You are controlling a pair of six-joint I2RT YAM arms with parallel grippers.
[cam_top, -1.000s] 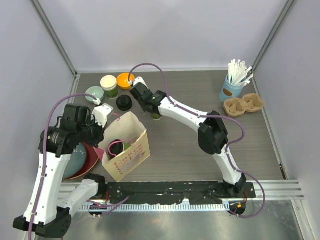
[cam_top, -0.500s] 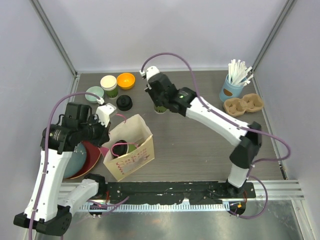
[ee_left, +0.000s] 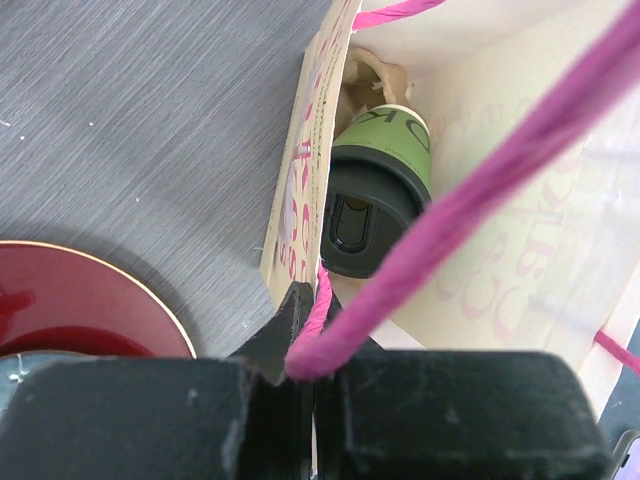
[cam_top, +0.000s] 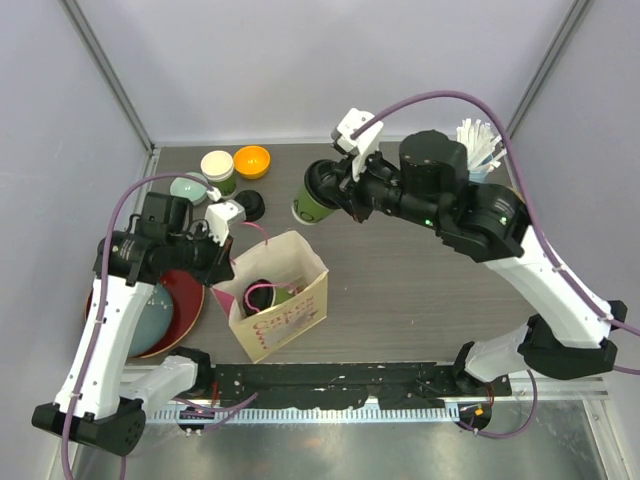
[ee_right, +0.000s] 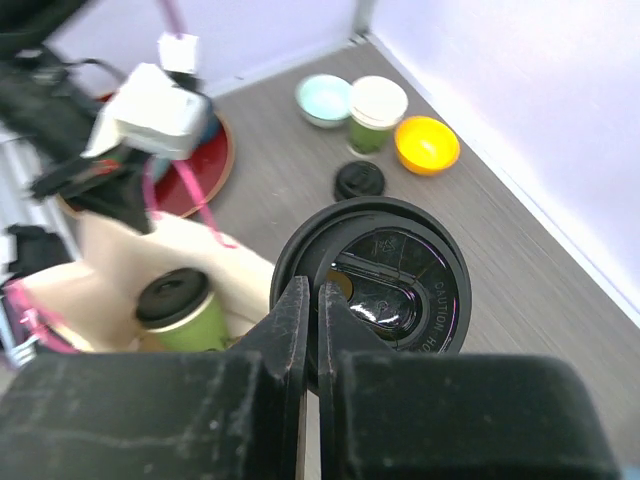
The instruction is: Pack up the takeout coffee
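Observation:
One takeout coffee [ee_right: 395, 280], a dark-green cup with a black lid, hangs tilted above the table [cam_top: 400, 280]; my right gripper [ee_right: 310, 300] is shut on the lid's rim. In the top view this cup [cam_top: 310, 205] is above and just behind the paper bag [cam_top: 295, 315]. A second lidded green cup [ee_left: 378, 195] lies inside the bag [ee_left: 520, 240], also seen from the right wrist [ee_right: 180, 300]. My left gripper [ee_left: 308, 330] is shut on the bag's back wall and pink cord handle [ee_left: 470, 190], holding the mouth open [cam_top: 222, 262].
At the back left stand a lidless green cup [cam_top: 218, 168], an orange bowl [cam_top: 251, 160], a light-blue bowl [cam_top: 186, 188] and a loose black lid [cam_top: 250, 206]. A red plate [cam_top: 188, 318] lies left of the bag. White straws [cam_top: 480, 135] stand at the back right.
My right arm has lifted the lidded cup off the table and swung up and rightward. The left gripper and the bag have shifted slightly right.

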